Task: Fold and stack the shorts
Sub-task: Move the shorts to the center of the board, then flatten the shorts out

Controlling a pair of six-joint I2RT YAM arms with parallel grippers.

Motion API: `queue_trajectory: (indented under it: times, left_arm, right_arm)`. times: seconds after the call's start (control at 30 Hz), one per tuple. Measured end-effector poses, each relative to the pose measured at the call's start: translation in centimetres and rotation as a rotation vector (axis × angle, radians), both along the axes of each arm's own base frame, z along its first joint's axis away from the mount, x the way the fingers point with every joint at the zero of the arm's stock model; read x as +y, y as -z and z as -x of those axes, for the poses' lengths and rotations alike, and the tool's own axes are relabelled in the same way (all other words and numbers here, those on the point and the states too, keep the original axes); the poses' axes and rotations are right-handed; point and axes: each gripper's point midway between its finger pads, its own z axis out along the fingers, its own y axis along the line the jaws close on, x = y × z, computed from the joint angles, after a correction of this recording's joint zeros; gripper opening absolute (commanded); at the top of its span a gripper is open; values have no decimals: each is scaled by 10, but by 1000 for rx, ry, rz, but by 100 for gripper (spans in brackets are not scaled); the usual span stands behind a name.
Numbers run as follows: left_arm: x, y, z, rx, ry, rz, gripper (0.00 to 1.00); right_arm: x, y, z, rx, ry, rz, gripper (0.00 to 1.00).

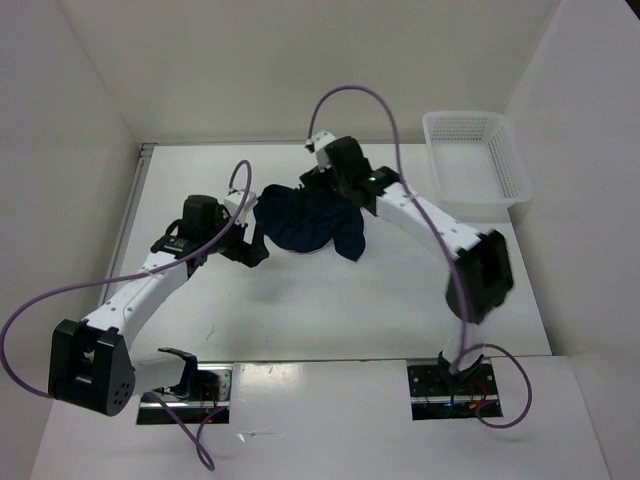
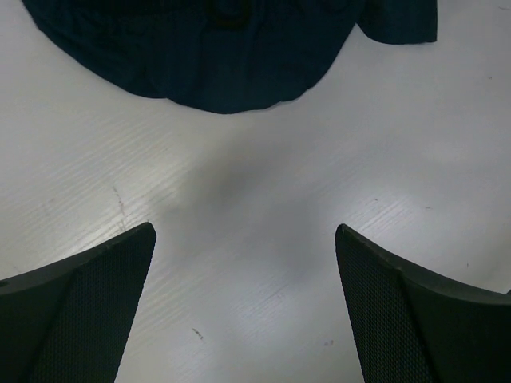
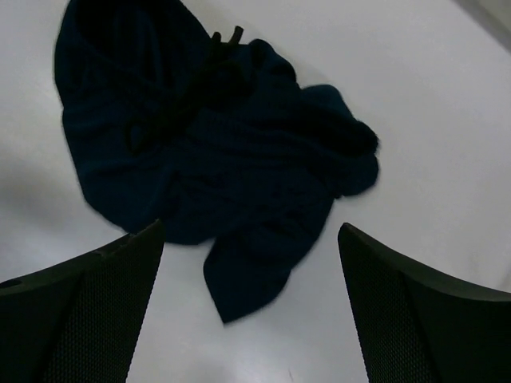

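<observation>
White desk (image 1: 330,310), white walls — navy shorts (image 1: 305,222) lie crumpled mid-desk between the arms, with the white mesh basket (image 1: 512,178) well apart at far right. Left claw (image 2: 243,231) is wide open and empty over bare desk near a rounded fabric edge; right claw (image 3: 251,231) is also wide open and empty above the heap. Only the right wrist view shows the dark drawstring (image 3: 227,37) and soft folds — overhead it's just a lump.

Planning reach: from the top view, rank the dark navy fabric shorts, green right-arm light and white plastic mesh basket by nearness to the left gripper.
1. Dark navy shorts, just right of the left gripper.
2. Green light, on the right arm, farther right.
3. White mesh basket, far right corner.
</observation>
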Motion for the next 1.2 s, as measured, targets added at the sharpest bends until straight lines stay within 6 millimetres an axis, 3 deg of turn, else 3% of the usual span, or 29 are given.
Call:
queue_trajectory:
  times: [0.1,0.17,0.23,0.3,0.43,0.53,0.6,0.63,0.73,0.77,0.8,0.83,0.93,1.03,1.13,1.2]
  left_arm:
    - [17,-4,-10,-12,-58,-3,100]
    - [26,-5,-14,-17,-90,-3,100]
    - [32,-6,-15,-17,-106,-4,100]
    - [32,-6,-15,-17,-106,-3,100]
    - [31,-6,-15,-17,-103,-1,100]
    - [31,-7,-15,-18,-101,1,100]
    - [30,-7,-15,-17,-98,4,100]
    - [30,-7,-15,-17,-97,5,100]
    - [29,-7,-14,-17,-94,7,100]
    - [29,-7,-14,-16,-93,8,100]
    - [29,-7,-14,-16,-92,9,100]
    - [29,-7,-14,-17,-92,9,100]
    - [29,-12,-14,-34,-94,10,100]
    - [35,-25,-15,-82,-117,6,100]
    - [53,-43,-22,-155,-182,-1,100]
    - [73,-54,-29,-206,-251,-12,100]
  right_arm:
    - [24,75,-43,108,-15,8,98]
    - [25,112,-76,172,7,-10,100]
    - [14,136,-108,202,37,-35,100]
    - [-4,150,-125,224,66,-52,100]
    - [-29,150,-134,227,103,-64,100]
    - [-30,160,-121,245,80,-42,100]
    - [-28,172,-107,270,35,-14,92]
    - [-28,178,-101,281,16,4,85]
    - [-22,193,-80,303,-54,40,40]
    - [-18,192,-73,302,-76,47,13]
    - [-15,188,-66,302,-95,58,3]
    - [-12,185,-60,306,-107,62,0]
    - [5,175,-37,351,-146,50,0]
    - [42,151,-10,404,-216,-17,0]
    - [100,98,17,421,-306,-197,0]
    - [126,54,34,405,-344,-301,0]
